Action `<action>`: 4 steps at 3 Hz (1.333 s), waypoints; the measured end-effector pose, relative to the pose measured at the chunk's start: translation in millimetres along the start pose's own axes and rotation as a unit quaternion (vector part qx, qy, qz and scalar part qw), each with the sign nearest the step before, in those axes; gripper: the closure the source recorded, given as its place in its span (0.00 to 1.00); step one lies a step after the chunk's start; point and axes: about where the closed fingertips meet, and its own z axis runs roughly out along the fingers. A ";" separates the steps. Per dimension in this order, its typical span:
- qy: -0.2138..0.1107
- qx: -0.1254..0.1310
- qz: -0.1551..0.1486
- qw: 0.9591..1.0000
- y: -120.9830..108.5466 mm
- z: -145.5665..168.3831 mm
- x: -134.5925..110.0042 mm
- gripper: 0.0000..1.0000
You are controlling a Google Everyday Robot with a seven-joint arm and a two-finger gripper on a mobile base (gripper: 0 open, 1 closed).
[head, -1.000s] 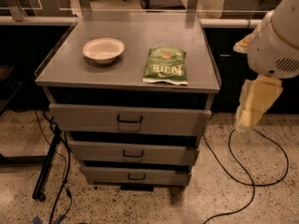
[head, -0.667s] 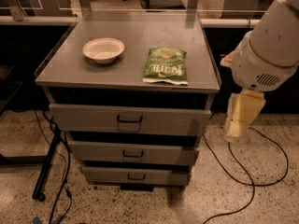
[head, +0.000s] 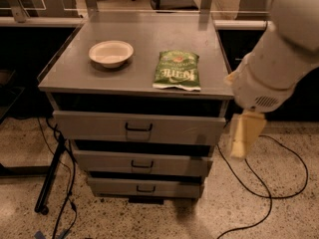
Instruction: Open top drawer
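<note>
The top drawer (head: 89, 126) is the widest grey metal front of three, just under the cabinet top, with a small dark loop handle (head: 138, 128) at its centre. Its front stands a little forward of the cabinet top's edge, with a dark gap above it. My gripper (head: 244, 134) is cream-coloured and hangs pointing down from the large white arm (head: 279, 63) at the right. It is beside the cabinet's right front corner, level with the top drawer, to the right of the handle and apart from it.
On the cabinet top (head: 149, 39) lie a white bowl (head: 111, 52) and a green snack bag (head: 177, 69). Two smaller drawers, middle (head: 99, 162) and bottom (head: 114, 187), sit below. Black cables (head: 264, 188) run on the speckled floor at right and left. A dark stand leg (head: 50, 180) leans at left.
The arm and gripper have moved left and slightly down, closer to the cabinet's right front corner. The drawers, bowl and bag have not moved.
</note>
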 end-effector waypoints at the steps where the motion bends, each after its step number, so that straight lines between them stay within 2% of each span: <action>1: 0.000 -0.035 -0.013 0.999 11.7 69.5 -14.2 0.00; 3: -0.003 -0.051 -0.010 0.999 15.3 86.3 -17.5 0.00; 4: 0.011 -0.071 -0.008 0.997 11.7 129.3 -23.0 0.00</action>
